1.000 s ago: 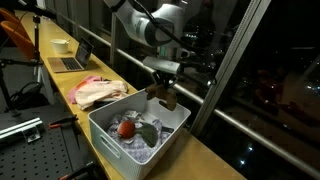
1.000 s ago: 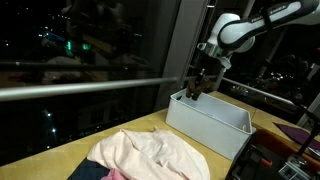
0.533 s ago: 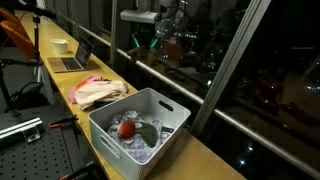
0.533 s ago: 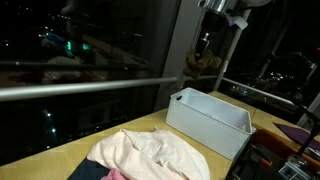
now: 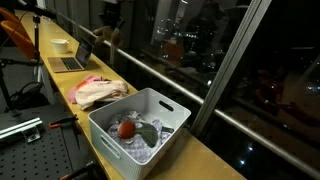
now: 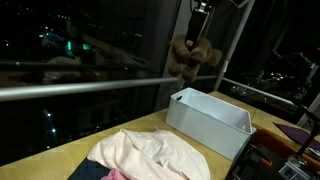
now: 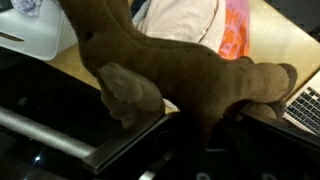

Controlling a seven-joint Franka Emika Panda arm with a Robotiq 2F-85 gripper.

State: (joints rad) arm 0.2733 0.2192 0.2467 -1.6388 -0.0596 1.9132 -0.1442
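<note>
High above the wooden counter point(image 5: 205, 158), close to the dark window glass: my gripper point(image 6: 199, 32) is clamped shut on a brown plush toy point(image 6: 193, 60). The toy hangs free beneath my fingers and touches nothing else.

Position: the wrist view looks down past the toy. A cream-and-pink cloth pile point(image 5: 98, 92) lies below it, with the corner of a white bin point(image 5: 108, 138) on one side and a laptop point(image 5: 70, 62) on the other. The toy is well apart from all three.

Handling, my judgement:
- Light. It dangles with no visible strain on the grip.
- Soft and stuffed, so it squashes under the fingers rather than resisting. A tight pinch is needed.
- Short-pile fabric, matte, not slippery. Nothing fragile.
- The limbs are floppy and likely to swing when I move.
- Best hold is across a thick, filled part (torso or fat limb), not a thin edge of fabric. I cannot tell exactly which part I have.

Materials nearby:
- Bin: rigid smooth plastic, rectangular, with rounded rim and handle cut-outs. It holds a red ball point(image 5: 126, 128) on pale crumpled material.
- Cloth pile: limp and folded.
- Laptop: flat, hard, lid open.
- Pale cup point(image 5: 61, 45): sits farther along the counter.
</note>
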